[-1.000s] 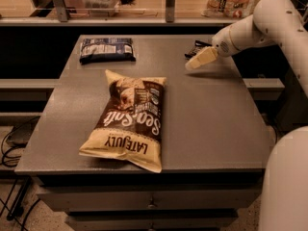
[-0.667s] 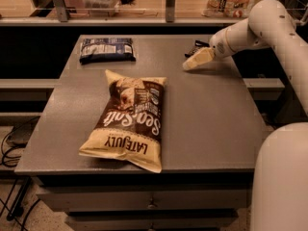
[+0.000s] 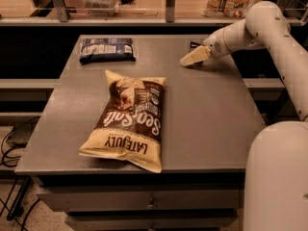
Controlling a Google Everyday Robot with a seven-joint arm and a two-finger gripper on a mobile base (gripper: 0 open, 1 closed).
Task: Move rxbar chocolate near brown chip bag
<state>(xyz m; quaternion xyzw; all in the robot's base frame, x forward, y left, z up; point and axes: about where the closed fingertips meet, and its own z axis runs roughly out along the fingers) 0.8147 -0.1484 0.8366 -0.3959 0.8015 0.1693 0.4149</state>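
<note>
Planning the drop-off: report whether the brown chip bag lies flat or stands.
Flat: the brown chip bag lies face-up on the table, lettering showing. The gripper is low at the far-right corner.

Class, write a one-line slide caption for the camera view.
Gripper low by the rxbar chocolate at the back right of the table; brown chip bag mid-table; dark packet back left.

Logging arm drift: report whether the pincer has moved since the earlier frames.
Yes, slightly: the pincer has edged leftward in view, toward the dark packet, which stayed put. It is low at the rxbar chocolate.
</note>
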